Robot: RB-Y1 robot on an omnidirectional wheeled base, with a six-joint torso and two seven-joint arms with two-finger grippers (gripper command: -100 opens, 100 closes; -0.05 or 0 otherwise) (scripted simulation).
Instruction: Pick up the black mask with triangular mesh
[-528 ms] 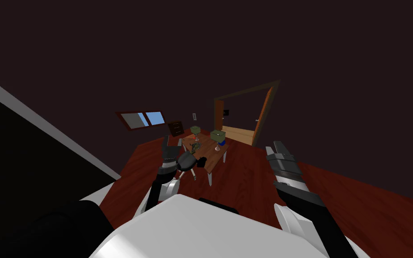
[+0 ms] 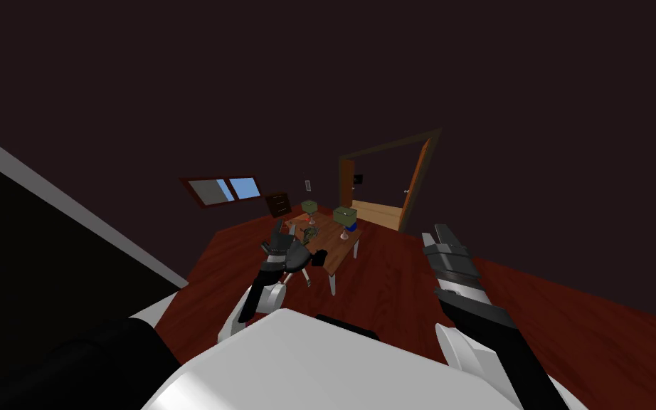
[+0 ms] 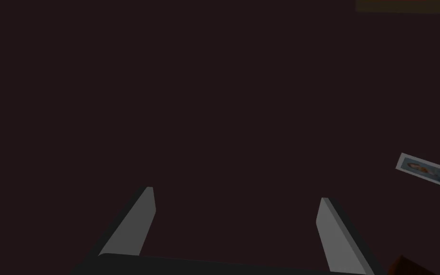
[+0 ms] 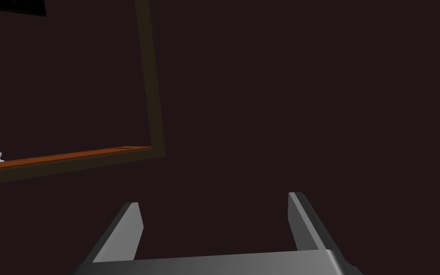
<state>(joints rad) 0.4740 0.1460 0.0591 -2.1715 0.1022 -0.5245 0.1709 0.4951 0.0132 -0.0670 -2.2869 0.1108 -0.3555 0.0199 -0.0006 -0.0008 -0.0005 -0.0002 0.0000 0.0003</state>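
A small black mask point(image 2: 320, 257), mesh too small to make out, lies near the wooden surface's point(image 2: 335, 249) front edge; left claw point(image 3: 235, 192) and right claw point(image 4: 216, 197) gape wide.

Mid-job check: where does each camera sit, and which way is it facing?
Head view: on the head, looking steeply down and forward over red-brown floor to a small brown wooden table; left gripper raised before its left end, right gripper off to its right.
Left wrist view: on the left hand, facing a dark wall; its open grey fingers show.
Right wrist view: on the right hand, facing a dark door frame and brown door; open fingers show.
Shared: head and right wrist views both show that door frame.
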